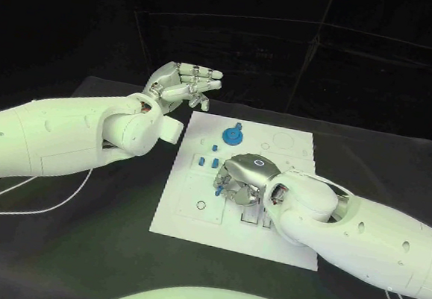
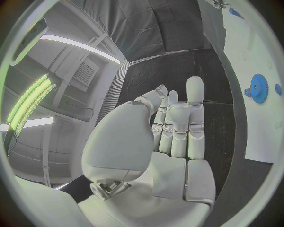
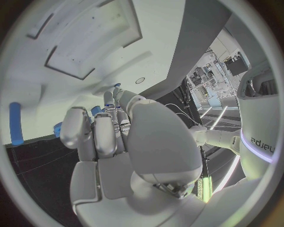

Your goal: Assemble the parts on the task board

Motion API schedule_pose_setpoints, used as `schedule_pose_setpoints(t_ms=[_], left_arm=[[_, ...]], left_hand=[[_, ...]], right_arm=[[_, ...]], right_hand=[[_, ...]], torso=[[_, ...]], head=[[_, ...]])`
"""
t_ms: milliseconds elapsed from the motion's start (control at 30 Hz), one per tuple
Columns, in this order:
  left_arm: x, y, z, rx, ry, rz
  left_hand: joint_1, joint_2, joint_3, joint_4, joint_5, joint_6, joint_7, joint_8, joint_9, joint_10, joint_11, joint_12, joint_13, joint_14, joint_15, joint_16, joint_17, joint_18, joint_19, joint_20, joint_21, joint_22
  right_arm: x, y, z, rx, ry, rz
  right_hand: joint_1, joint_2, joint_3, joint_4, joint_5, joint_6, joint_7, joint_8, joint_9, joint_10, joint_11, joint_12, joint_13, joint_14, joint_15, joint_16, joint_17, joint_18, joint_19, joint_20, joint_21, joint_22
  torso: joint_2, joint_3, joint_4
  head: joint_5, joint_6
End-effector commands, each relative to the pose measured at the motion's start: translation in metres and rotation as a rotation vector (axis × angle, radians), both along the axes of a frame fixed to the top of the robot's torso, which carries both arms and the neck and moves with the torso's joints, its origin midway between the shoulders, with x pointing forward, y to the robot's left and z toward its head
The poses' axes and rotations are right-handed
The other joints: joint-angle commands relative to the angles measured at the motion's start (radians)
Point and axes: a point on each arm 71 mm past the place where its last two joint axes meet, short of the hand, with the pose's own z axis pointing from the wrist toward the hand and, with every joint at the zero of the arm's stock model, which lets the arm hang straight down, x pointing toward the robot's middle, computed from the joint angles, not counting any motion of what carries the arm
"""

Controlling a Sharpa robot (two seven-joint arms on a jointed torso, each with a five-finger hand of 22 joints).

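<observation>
Left hand (image 2: 172, 142): fingers extended, close together, holding nothing. Beyond fingertips: black backdrop (image 2: 222, 101). White task board (image 2: 260, 113) alongside hand; blue gear-shaped part (image 2: 258, 86) lying on it.

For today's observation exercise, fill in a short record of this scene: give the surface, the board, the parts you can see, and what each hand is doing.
surface: black table
board: white task board, flat at the table's middle
parts: blue gear lying on the board's far part; small blue pieces nearer the middle
left hand: raised beyond the board's far left corner, holding nothing
right hand: down over the board's middle, fingers at the small pieces; whether it grips one cannot be told
</observation>
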Motion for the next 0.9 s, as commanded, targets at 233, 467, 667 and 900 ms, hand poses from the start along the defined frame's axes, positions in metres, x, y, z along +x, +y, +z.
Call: schedule_pose_setpoints(t_ms=[233,467,667,900], left_arm=[[0.0,-0.001,0.002,-0.01,-0.009,-0.008],[0.001,-0.001,0.002,-0.01,-0.008,-0.009],[0.001,-0.001,0.002,-0.009,-0.008,-0.008],[0.001,-0.001,0.001,-0.009,-0.006,-0.009]], left_hand=[[-0.001,0.007,-0.002,-0.006,-0.003,0.005,0.002,0.005,-0.001,-0.008,0.001,0.005,0.002,-0.006,-0.002,-0.005,-0.001,0.013,-0.006,0.002,-0.004,-0.002],[-0.001,0.007,-0.002,-0.006,-0.003,0.005,0.002,0.005,-0.001,-0.008,0.001,0.005,0.002,-0.006,-0.002,-0.005,-0.001,0.013,-0.006,0.002,-0.004,-0.002],[-0.001,0.007,-0.002,-0.006,-0.003,0.005,0.002,0.005,-0.001,-0.008,0.001,0.005,0.002,-0.006,-0.002,-0.005,-0.001,0.013,-0.006,0.002,-0.004,-0.002],[-0.001,0.007,-0.002,-0.006,-0.003,0.005,0.002,0.005,-0.001,-0.008,0.001,0.005,0.002,-0.006,-0.002,-0.005,-0.001,0.013,-0.006,0.002,-0.004,-0.002]], right_arm=[[-0.007,0.002,-0.01,-0.034,0.019,0.031],[-0.009,0.003,-0.013,-0.04,0.024,0.039],[-0.009,0.004,-0.013,-0.037,0.023,0.041],[-0.007,0.002,-0.013,-0.026,0.02,0.023]], right_hand=[[-0.012,-0.002,0.004,0.0,0.004,0.0,0.005,0.002,0.002,-0.002,0.004,-0.006,-0.001,0.038,-0.004,0.0,-0.004,-0.014,-0.001,0.002,-0.002,-0.001],[-0.016,-0.004,0.004,0.0,0.004,-0.001,0.005,0.002,0.002,-0.003,0.004,-0.006,-0.001,0.038,-0.003,0.0,-0.005,-0.014,-0.004,0.002,-0.004,-0.004],[-0.022,-0.007,0.003,-0.001,0.005,-0.002,0.005,0.001,0.001,-0.004,0.005,-0.007,-0.001,0.037,-0.003,-0.001,-0.006,-0.013,-0.005,0.003,-0.005,-0.006],[-0.062,-0.03,0.003,0.005,0.011,-0.097,0.038,-0.009,-0.007,-0.095,0.036,-0.053,-0.008,0.03,0.022,-0.011,-0.026,-0.006,-0.035,0.019,-0.034,-0.045]], torso=[[0.0,-0.0004,0.0001],[0.0,-0.0001,-0.0003],[0.0,0.0002,-0.0007],[0.0,-0.0001,-0.0005]], head=[[0.002,-0.005],[0.002,-0.006],[0.003,-0.005],[0.004,-0.004]])
